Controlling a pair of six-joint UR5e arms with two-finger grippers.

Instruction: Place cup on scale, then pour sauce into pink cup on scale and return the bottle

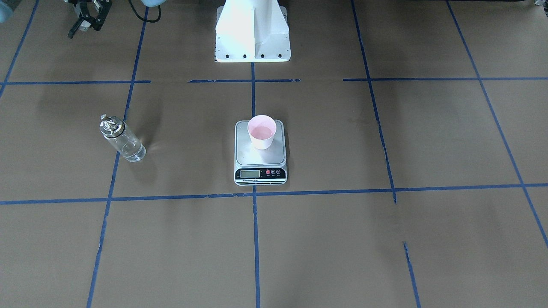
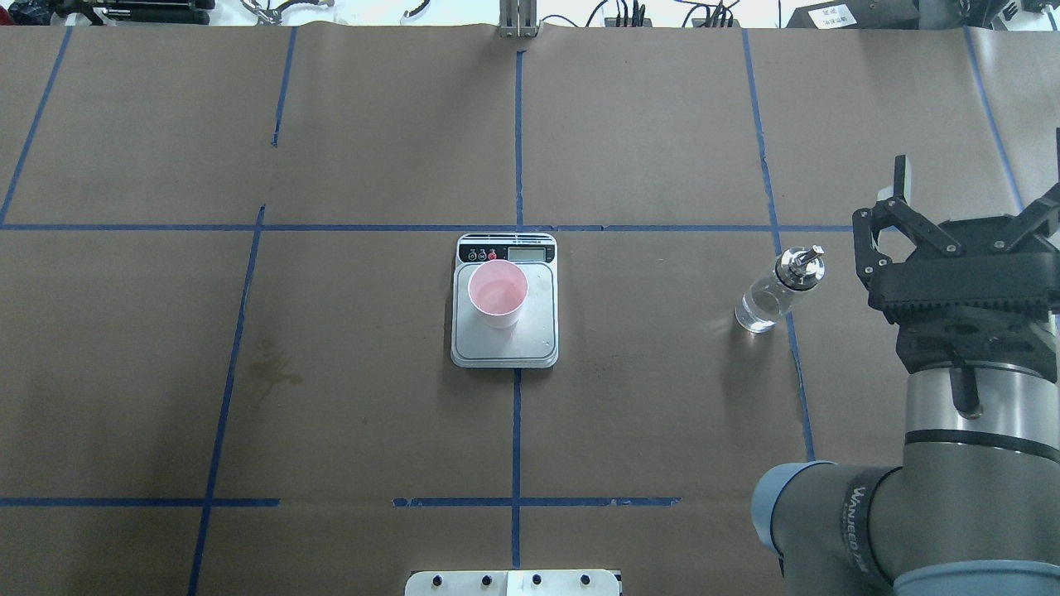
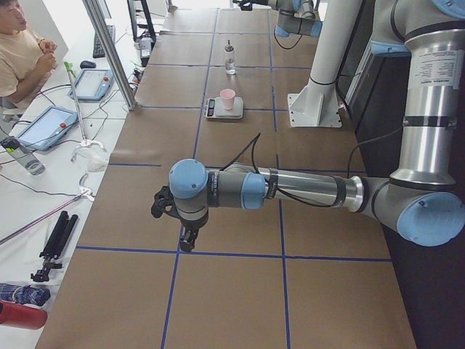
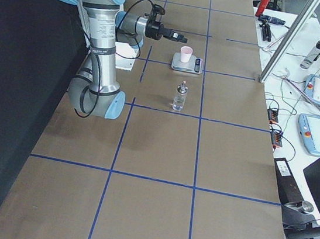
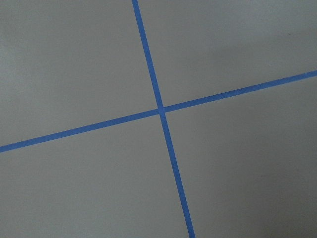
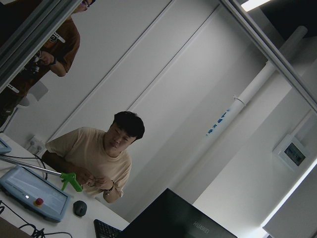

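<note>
Faintly, the black monitor [image 6: 168, 217] reads HUAWEI; cup [image 1: 262, 132] sits on scale [image 1: 252, 156].

Table cover [image 2: 331, 372] was matt brown paper, gridded with blue tape [image 2: 516, 430]. Scale [image 2: 538, 323]: brushed steel top with a dull sheen, glossy black plastic strip. Cup [image 2: 497, 294] looked like matt pink plastic. Bottle [image 2: 766, 298], just off the right gripper's [image 2: 973, 194] spread jaws: clear glossy glass, shiny metal cap. Gripper itself was matt black; right arm [image 2: 969, 414] satin metal with grey-blue plastic caps.
</note>
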